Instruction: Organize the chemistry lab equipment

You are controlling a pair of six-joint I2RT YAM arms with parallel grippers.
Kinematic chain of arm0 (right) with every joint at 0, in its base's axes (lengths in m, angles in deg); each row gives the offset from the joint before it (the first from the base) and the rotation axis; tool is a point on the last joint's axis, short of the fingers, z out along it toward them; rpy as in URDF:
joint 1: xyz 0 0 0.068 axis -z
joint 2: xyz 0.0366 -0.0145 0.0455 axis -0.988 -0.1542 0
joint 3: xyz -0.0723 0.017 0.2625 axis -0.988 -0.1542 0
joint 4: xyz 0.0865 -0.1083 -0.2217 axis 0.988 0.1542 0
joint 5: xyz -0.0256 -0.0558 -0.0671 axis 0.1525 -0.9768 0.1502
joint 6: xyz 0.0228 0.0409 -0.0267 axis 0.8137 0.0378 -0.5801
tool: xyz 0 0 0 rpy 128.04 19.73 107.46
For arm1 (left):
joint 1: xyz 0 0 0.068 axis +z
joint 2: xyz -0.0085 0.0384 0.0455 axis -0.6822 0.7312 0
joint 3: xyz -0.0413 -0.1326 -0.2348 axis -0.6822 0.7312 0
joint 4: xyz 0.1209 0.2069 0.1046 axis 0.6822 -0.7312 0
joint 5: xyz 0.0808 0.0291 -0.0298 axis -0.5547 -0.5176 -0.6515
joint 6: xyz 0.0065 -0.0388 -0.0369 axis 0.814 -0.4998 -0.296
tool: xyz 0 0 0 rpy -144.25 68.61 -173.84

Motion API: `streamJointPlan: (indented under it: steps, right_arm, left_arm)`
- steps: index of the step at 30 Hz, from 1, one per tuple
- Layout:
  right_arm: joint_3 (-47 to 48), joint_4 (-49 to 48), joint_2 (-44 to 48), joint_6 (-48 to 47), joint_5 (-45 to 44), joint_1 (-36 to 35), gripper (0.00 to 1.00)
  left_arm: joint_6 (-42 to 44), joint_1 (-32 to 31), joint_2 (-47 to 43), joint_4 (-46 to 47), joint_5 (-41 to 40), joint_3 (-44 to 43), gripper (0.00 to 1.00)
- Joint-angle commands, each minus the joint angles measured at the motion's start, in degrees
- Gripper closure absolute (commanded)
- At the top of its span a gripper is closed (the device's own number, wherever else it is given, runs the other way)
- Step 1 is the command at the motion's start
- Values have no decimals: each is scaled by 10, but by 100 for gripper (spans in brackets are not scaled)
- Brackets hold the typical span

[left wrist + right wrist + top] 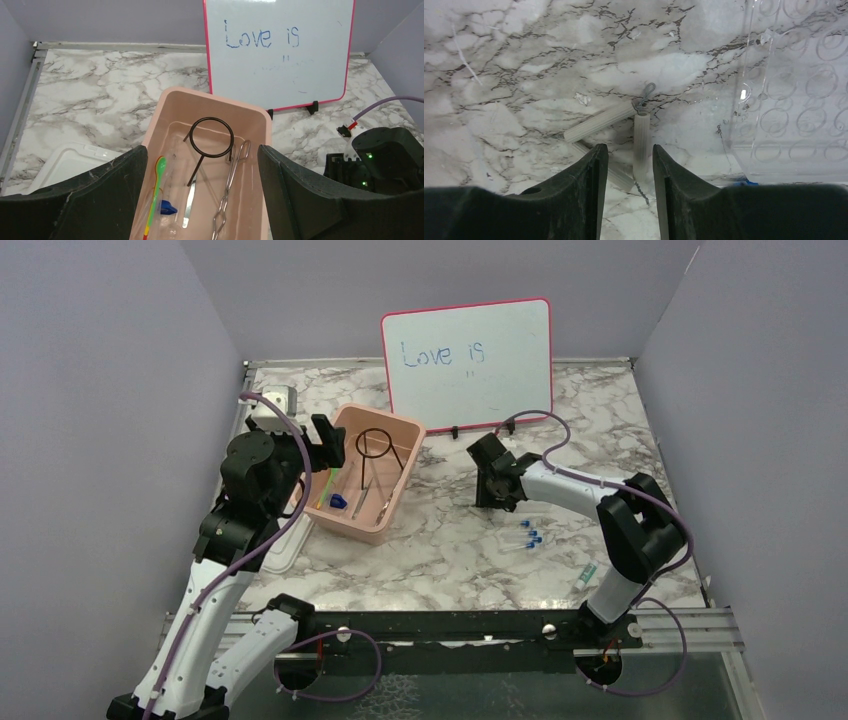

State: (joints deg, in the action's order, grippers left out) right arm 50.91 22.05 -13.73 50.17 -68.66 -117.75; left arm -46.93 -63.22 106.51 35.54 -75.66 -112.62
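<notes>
The left gripper hangs released over the pink tub, where ring stand, tongs and green-handled tool lie gathered, while the right gripper, jaws apart and empty, straddles a ribbed white triangle further right, seemingly lining up its pickup.

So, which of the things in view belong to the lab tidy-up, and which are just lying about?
Job: black ring stand, metal tongs and green-handled tool, all in the pink tub; blue-capped tubes and wired ribbed rods loose on the table.
Just lying about: whiteboard, white lid.
</notes>
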Motion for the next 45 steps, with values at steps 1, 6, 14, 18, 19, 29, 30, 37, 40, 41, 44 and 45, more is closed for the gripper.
streamJointPlan:
  steps: [1,6,14,18,19,29,30,37,40,41,44,45]
  right_arm:
    - [-15,-3,-16,-13,17,8,62]
    - [-25,-33,-28,-26,30,11,70]
    - [-22,-42,-11,-35,23,13,97]
    - [-14,-48,42,-47,39,12,99]
    - [-12,-52,60,-50,47,12,99]
    - [37,-99,181,-50,123,9,99]
    - [43,-106,191,-48,131,6,99]
    - [86,-160,196,-42,193,-38,99]
    - [123,-173,165,-47,202,-79,99]
    - [136,-177,153,-49,204,-94,99]
    - [181,-189,107,-58,218,-138,99]
    - [196,-193,89,-61,224,-152,99]
  left_arm:
    - [1,3,-20,15,-29,-9,16]
    - [7,3,-24,14,-36,-11,16]
    - [12,3,-27,11,-38,-12,17]
    - [18,3,-28,11,-45,-15,16]
    - [20,3,-28,11,-47,-15,16]
    - [33,3,-34,11,-70,-25,16]
    - [34,3,-34,10,-73,-27,16]
    - [39,3,-41,11,-88,-34,16]
    - [39,3,-41,11,-89,-35,16]
    - [39,3,-41,12,-90,-35,16]
    - [43,3,-42,12,-94,-35,17]
    - [45,3,-44,12,-95,-35,16]
